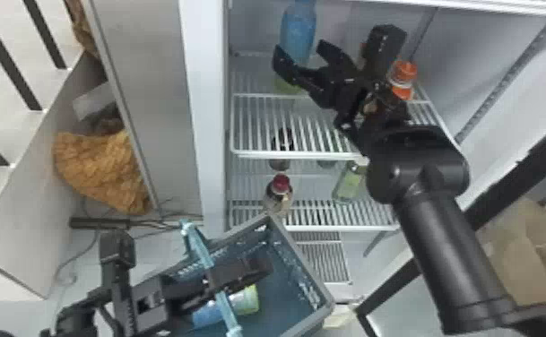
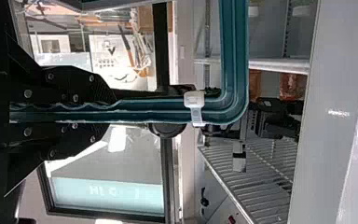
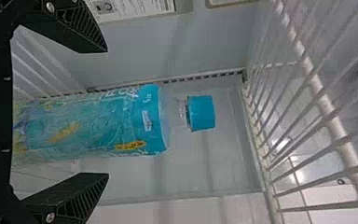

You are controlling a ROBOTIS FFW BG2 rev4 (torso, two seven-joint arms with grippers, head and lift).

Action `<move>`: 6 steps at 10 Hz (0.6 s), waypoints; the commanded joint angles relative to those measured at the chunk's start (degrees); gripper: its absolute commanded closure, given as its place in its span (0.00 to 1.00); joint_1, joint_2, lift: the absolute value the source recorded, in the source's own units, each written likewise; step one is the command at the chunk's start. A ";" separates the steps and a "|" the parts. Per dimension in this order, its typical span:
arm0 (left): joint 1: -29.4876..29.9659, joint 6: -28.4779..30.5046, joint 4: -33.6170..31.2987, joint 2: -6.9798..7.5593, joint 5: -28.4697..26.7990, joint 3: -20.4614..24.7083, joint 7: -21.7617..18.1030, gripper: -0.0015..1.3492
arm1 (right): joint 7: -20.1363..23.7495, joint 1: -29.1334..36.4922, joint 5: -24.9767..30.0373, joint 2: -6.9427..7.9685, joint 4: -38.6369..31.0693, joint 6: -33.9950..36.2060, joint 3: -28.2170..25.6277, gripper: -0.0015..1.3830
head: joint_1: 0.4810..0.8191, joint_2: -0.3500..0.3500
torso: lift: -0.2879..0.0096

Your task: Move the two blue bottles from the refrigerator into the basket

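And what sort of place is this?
Perhaps a shop or a test room; I can't tell which. An open fridge is plain, its wire shelves holding drinks, including a blue bottle and a red-capped bottle.

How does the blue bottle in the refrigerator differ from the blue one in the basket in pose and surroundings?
The refrigerator bottle stands upright; the basket bottle lies on its side. The first is on a wire shelf between the open fingers of the right gripper; the second is inside the basket, with no fingers around it. Both are blue with a yellow-green lower part.
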 commanded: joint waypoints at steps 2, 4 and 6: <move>-0.35 0.00 0.14 0.17 -0.10 -0.09 0.00 0.89 | -1.02 -2.06 -0.28 0.00 2.72 0.05 1.39 0.06 | 0.63 0.33 | 0.93; -0.35 0.00 0.14 0.26 0.01 -0.09 0.00 0.89 | -1.90 -4.03 0.29 0.00 5.39 0.05 2.19 0.07 | 0.63 0.34 | 0.93; -0.49 0.00 0.28 0.26 0.01 -0.21 0.00 0.89 | -2.43 -6.70 1.09 -0.18 7.93 0.89 2.87 0.15 | 0.63 0.33 | 0.93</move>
